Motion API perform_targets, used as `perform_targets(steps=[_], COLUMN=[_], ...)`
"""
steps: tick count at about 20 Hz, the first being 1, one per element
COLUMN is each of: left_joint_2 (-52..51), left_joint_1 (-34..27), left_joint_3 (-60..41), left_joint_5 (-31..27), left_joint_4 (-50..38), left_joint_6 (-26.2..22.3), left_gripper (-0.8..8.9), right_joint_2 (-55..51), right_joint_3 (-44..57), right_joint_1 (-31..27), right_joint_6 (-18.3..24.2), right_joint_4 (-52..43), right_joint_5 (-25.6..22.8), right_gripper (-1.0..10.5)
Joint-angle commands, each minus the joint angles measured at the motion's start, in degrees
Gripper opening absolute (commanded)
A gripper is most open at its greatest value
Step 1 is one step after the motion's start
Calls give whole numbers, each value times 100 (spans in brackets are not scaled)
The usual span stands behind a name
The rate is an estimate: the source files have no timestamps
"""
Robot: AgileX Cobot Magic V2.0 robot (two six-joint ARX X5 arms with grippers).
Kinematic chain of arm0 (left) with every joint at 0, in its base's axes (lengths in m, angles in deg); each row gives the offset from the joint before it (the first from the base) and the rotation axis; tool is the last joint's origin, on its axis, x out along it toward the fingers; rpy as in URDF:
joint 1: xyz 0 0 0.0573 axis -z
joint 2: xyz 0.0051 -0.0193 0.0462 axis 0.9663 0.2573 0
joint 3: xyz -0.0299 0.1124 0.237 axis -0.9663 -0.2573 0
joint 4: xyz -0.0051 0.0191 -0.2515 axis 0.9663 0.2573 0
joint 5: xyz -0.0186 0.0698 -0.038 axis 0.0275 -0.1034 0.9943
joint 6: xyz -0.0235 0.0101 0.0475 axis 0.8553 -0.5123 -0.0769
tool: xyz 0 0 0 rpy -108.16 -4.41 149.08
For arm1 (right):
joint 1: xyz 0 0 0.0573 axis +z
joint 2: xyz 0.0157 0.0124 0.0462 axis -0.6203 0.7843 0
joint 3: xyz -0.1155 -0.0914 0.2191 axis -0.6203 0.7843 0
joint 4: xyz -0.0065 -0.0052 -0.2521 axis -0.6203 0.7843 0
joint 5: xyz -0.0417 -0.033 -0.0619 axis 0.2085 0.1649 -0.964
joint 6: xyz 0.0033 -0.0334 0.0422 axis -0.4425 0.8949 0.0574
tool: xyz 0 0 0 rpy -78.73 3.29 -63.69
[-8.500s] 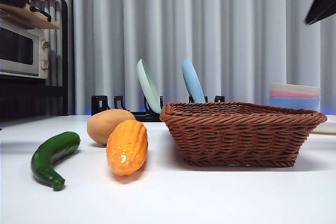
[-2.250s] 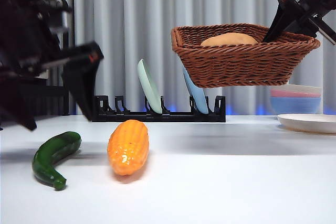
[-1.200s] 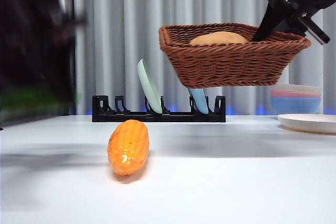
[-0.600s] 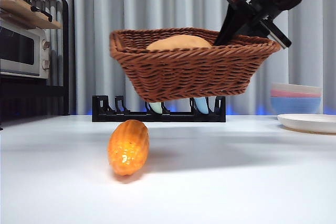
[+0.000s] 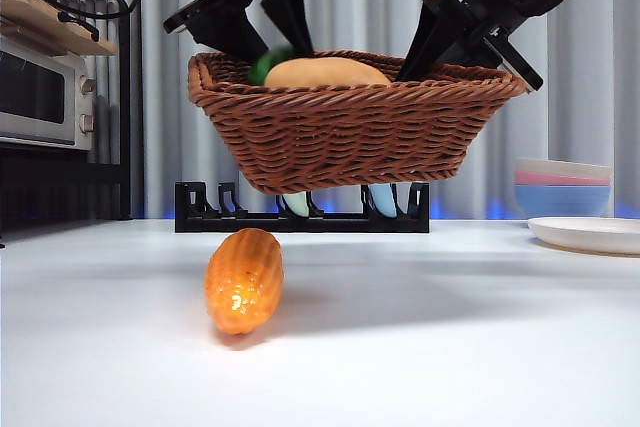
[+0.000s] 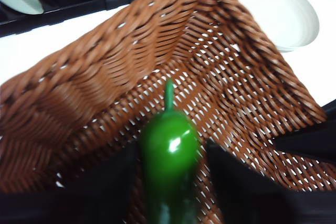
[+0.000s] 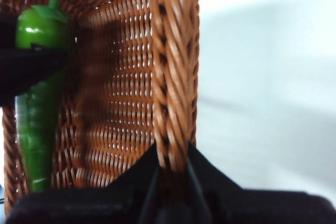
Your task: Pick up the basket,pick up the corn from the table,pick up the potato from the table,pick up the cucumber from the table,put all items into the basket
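Observation:
My right gripper (image 5: 455,42) is shut on the right rim of the brown wicker basket (image 5: 350,137) and holds it in the air above the table (image 5: 450,347). The right wrist view shows its jaws pinching the braided rim (image 7: 170,103). The tan potato (image 5: 325,72) lies inside the basket. My left gripper (image 5: 268,42) comes in from the upper left, opening to let go of the green cucumber (image 6: 168,148), which lies inside the basket. That cucumber (image 7: 39,103) also shows in the right wrist view. The orange corn (image 5: 243,279) lies on the table under the basket's left end.
Behind the basket stands a black dish rack (image 5: 200,209) holding two upright plates. Stacked bowls (image 5: 560,185) and a white plate (image 5: 585,234) sit at the right. A microwave (image 5: 40,97) on a dark shelf stands at the far left.
The cucumber left the table in my left gripper, which now hangs over the basket. The raised basket, potato inside, drifted left and slightly lower. The corn stayed put.

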Motion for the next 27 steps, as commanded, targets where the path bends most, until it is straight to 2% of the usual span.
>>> perform_targets(steps=[1,4,8,11,16,19,24,27], left_joint_2=[22,9,-365,-1080,-1880,-2146,-2251,-2124], left_joint_1=[26,52,79,210,417,841,1071,1025], left_joint_3=[0,332,1174,1204,988,28,-2098,-2970], left_joint_5=[11,33,319,361,442,435,396,-140], left_joint_4=[26,494,1939,2855,3869,3519,1862,831], left_joint_6=[-94,-87,-400,-664,-603,-181,828,1379], left_gripper=[585,584,584,584,584,584,584,584], right_joint_2=[13,13,13,13,13,13,13,13], right_joint_3=[-20,-20,-20,-20,-20,-20,-20,-20], right_joint_1=[11,-2,-269,-723,-1281,-1434,-1464,-1464], right_joint_6=[-101,-98,-101,-131,-144,-144,-140,-140], right_joint_4=[-90,-98,-321,-363,-341,-337,-286,-269], right_joint_5=[72,68,72,72,101,116,114,114], right_gripper=[-16,-16,-16,-16,-16,-16,-16,-16])
